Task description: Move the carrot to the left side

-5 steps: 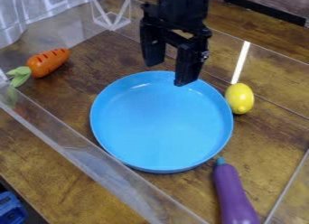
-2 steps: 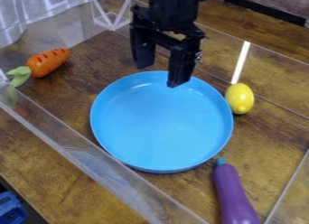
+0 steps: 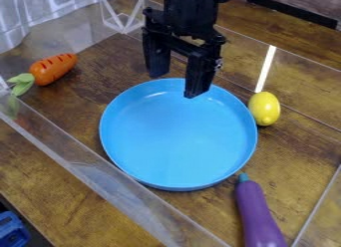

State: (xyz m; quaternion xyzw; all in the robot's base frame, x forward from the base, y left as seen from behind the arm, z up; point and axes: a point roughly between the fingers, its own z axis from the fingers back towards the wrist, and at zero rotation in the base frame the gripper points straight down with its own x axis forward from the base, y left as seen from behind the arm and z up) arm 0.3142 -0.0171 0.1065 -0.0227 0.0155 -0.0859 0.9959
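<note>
Claw (image 3: 178, 87) open above the plate, carrot (image 3: 52, 69) out at the picture's left!

Fingers spread wide with nothing between them, and I have it poised over the back part of the blue plate (image 3: 178, 141), so by my reckoning we're at the approach, or else the carrot is already delivered and I'm clear of it; one view can't settle which. The carrot lies on the wooden table (image 3: 83, 181) near the clear side wall, well apart from the plate, its leafy top toward that wall. If it still needs shifting, the next move calls for a swing across to it, a square-up over the orange body, then a straight drop, minding the wall close by. If that spot counts as the left side, I simply hold off and leave it lying!
</note>
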